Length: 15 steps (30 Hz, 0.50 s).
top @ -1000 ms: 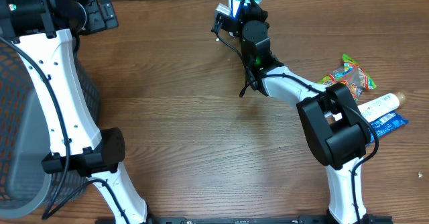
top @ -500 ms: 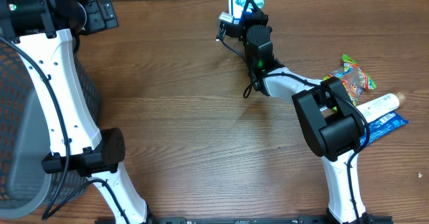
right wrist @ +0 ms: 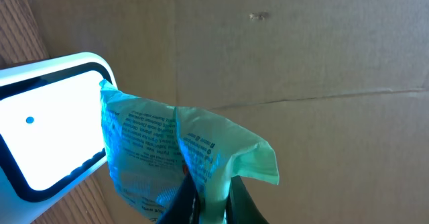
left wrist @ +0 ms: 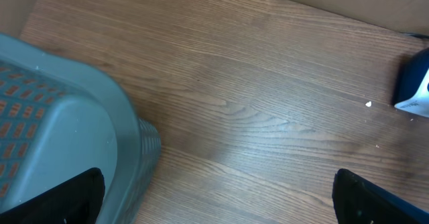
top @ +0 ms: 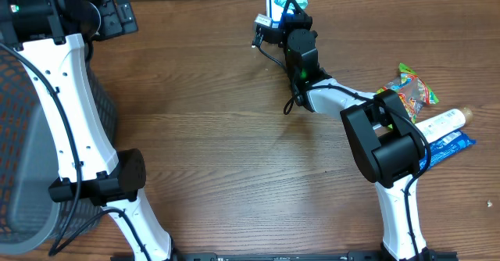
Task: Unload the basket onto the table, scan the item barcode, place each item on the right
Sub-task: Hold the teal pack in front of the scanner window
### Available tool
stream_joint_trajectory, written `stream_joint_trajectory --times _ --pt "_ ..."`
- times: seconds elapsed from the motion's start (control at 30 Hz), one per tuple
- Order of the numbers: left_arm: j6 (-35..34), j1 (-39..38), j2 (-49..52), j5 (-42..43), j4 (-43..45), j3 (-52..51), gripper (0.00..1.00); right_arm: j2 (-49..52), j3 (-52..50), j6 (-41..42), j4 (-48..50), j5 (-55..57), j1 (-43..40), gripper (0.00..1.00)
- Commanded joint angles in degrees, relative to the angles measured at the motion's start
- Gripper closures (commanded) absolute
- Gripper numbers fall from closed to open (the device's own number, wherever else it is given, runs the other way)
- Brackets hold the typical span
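Your right gripper (right wrist: 210,196) had swung a little closer to the white scanner (right wrist: 47,117) since a second ago, and then it stopped. It was pinched tight on one edge of the green packet (right wrist: 171,143), so the packet could not slip. You held the packet up right beside the scanner's glowing face, likely so the scanner could read it. Your left gripper (left wrist: 218,204) hung wide open with nothing in it, near the grey basket (left wrist: 60,110).
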Motion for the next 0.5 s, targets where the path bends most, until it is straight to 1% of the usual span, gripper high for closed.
stream_joint_trajectory --times 0.0,0.47 --pt "1.1 0.1 0.5 0.3 0.1 0.0 0.0 0.2 0.7 0.0 0.8 -0.3 -0.3 0.96" --pt "1.1 0.1 0.5 0.3 0.1 0.0 0.0 0.2 0.7 0.0 0.9 -1.7 -1.3 0.96"
